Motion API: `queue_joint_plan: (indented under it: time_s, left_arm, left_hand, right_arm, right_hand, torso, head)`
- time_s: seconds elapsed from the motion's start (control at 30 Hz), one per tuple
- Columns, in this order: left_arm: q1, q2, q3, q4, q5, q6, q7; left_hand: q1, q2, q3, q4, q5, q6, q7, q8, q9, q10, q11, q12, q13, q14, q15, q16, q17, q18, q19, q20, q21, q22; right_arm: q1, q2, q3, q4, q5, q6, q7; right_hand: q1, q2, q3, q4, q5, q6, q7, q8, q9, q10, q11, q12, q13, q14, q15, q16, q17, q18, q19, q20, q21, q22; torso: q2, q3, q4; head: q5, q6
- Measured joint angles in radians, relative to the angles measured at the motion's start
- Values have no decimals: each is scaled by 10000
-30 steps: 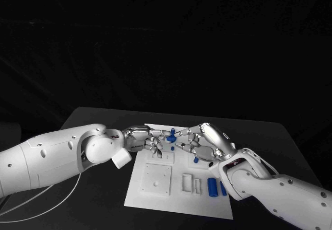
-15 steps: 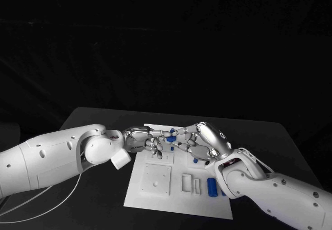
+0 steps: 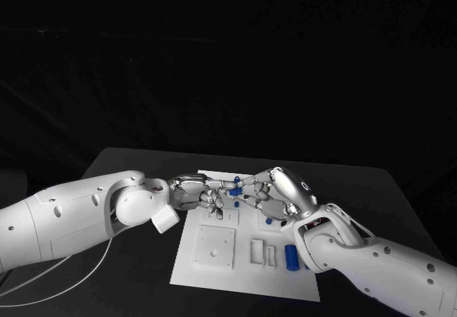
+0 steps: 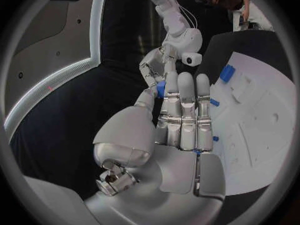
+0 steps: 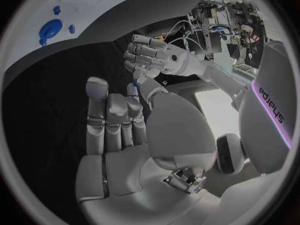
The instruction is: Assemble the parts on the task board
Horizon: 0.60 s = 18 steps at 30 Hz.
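The task board [image 3: 243, 261] lies mid-table, two blue cylinders [image 3: 292, 257] left loose at its near right. Above its far end a small blue part [image 3: 234, 191] is apparently pinched between left hand [image 3: 195, 193] and right hand [image 3: 271, 195]; assembly is judged unfinished.

A robotics lab or test cell, judging by the flat matte black table [image 3: 133, 172] hung round with black cloth backdrop [image 3: 228, 72], a cluttered rack of cables and electronic equipment [image 5: 234, 15] beyond it, and smooth grey curved panelling with a pale light strip [image 4: 56, 85].
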Motion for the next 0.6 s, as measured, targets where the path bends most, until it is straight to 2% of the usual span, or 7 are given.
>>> queue_joint_plan:
  time_s: [0.3, 0.47, 0.53, 0.6]
  left_arm:
    - [5, 0, 5, -29, 1, 51, 1]
    - [6, 2, 7, -45, 1, 50, 1]
    - [6, 4, 8, -52, -1, 45, -2]
    - [8, 5, 10, -60, -3, 42, -22]
  left_hand:
    - [1, 1, 1, 0, -11, 0, -1, -1, 15, -19, 12, 0, 10, 0, 1, 0, -1, -1, 0, 0, 0, 0]
    - [1, 1, 1, -1, -12, 0, -1, -22, -8, -20, 14, 0, 9, 0, 2, 0, -2, 0, 0, 0, 0, -1]
    - [1, 1, 1, -1, -12, 0, -1, -23, -9, -20, 14, 0, 9, 0, 2, 0, -2, 0, 0, 0, 0, -1]
    - [1, 1, 1, -1, -12, 0, -1, -25, -9, -21, 15, 0, 9, 0, 2, 0, -2, -1, 0, 0, 0, -1]
  right_arm:
    - [-9, -17, -5, 25, 55, -81, 13]
    - [-11, -24, -7, 43, 95, -125, 29]
    - [-12, -26, -7, 51, 109, -145, 33]
    - [-13, -26, -8, 55, 118, -160, 36]
  right_hand:
    - [-143, 199, 256, 255, -340, 258, -129, 15, 1, 249, -106, 123, 217, 91, -90, 83, 104, -1, 0, -69, 359, 0]
    - [-129, 265, 385, 384, -348, 258, -130, 20, 4, 339, -89, 123, 292, 127, -125, 114, 163, 0, 18, -123, 504, -1]
    - [-136, 272, 440, 439, -389, 257, -130, 20, 7, 340, -89, 123, 316, 127, -125, 114, 183, -151, -1, -142, 515, -1]
    - [-146, 282, 475, 474, -391, 256, -129, 20, 9, 365, -115, 115, 323, 127, -125, 114, 191, -155, -1, -142, 559, -1]
  torso:
    - [-2, 5, -2]
    - [-2, 6, -7]
    - [-2, 6, -7]
    - [-2, 7, -7]
  head:
    - [10, 2]
    - [10, 4]
    - [10, 5]
    - [10, 10]
